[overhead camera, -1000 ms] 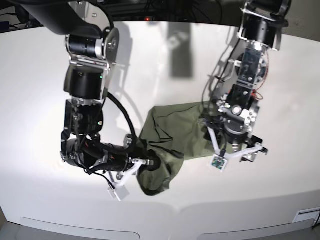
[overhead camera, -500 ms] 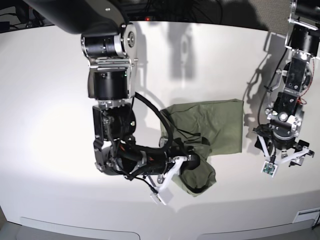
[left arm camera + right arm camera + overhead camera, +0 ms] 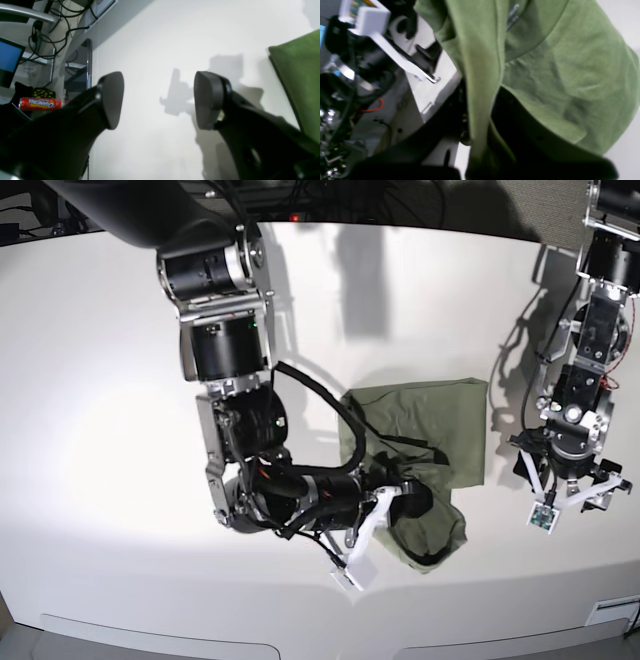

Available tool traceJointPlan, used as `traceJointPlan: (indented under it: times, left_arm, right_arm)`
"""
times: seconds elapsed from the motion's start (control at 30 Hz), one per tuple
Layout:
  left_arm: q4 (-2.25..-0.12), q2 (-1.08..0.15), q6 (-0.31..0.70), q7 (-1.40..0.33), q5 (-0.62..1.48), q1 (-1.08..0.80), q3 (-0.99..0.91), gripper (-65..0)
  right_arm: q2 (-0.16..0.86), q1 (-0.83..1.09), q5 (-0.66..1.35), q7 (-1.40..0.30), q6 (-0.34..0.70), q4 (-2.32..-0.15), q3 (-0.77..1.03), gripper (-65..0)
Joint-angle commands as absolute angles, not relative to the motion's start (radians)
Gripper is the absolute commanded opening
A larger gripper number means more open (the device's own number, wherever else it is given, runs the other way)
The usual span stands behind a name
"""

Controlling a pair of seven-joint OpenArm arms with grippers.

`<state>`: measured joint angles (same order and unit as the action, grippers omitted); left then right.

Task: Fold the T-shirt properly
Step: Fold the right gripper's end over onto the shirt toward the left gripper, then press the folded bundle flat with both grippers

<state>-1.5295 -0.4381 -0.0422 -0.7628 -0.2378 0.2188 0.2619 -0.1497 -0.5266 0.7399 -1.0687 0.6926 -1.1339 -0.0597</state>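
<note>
One T-shirt [image 3: 425, 442], sage green, lies on one white tabletop [image 3: 100, 430]. Two robot arms are in view, each with one hand: the left hand [image 3: 572, 492] and the right hand [image 3: 425, 510]. One Orangina can [image 3: 40, 104] sits off the tabletop.

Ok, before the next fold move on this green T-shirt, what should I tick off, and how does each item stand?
1. Right gripper shut on the T-shirt: ok.
2. Left gripper open and empty: ok.
3. Left gripper off the cloth, over bare table: ok.
4. T-shirt lying flat: not ok, the near corner is bunched and lifted.
5. Far edges straight: ok.
6. Which part of the shirt is gripped: cannot tell.
</note>
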Motion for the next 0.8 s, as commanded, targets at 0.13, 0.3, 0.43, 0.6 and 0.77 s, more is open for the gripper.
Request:
traceJointPlan:
  times: [0.13,0.3,0.43,0.6,0.77]
  left_arm:
    - [-1.549,-0.453,-0.052,-0.743,-0.265,0.244,0.256,-22.5]
    - [-1.549,-0.453,-0.053,-0.744,-0.297,0.244,0.256,-22.5]
    - [-1.549,-0.453,-0.053,-0.749,-0.294,0.244,0.256,-22.5]
    - [-1.55,-0.452,-0.054,-0.783,-0.242,0.244,0.256,-22.5]
    - [-1.569,-0.447,-0.053,-0.779,-0.058,0.244,0.256,-22.5]
  right_arm:
    - [-0.157,-0.562,0.902,-1.136,0.698,-1.15,-0.06,-51.5]
    - [-0.157,-0.562,1.104,-1.177,0.698,-1.15,-0.06,-51.5]
    - [-0.157,-0.563,1.254,-1.261,0.698,-1.15,-0.06,-51.5]
    - [-0.157,-0.566,1.102,-1.23,0.698,-1.15,-0.052,-51.5]
    - [-0.157,-0.564,0.64,-1.005,0.698,-1.15,-0.052,-51.5]
